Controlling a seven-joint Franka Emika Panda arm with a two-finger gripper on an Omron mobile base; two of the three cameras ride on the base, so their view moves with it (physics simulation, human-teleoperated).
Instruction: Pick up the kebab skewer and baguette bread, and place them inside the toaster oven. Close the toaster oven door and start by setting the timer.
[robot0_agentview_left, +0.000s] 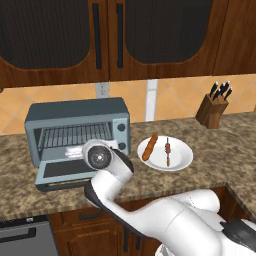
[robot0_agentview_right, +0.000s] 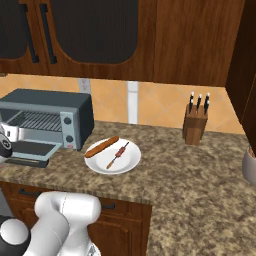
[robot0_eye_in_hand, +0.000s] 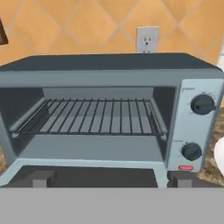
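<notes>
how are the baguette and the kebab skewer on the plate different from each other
The smooth orange-brown baguette bread is one thick, rounded loaf; the kebab skewer is a thin tan stick with small dark red-brown meat chunks around its middle. The baguette lies on the side of the round white plate nearer the open blue-grey toaster oven; the skewer lies on the farther side. Both rest on that plate, apart from each other.

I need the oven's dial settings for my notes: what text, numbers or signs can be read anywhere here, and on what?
None can be read.
toaster oven: small dark marks above its upper knob and lower knob, too blurred to read.
red button: no legible marking.
</notes>
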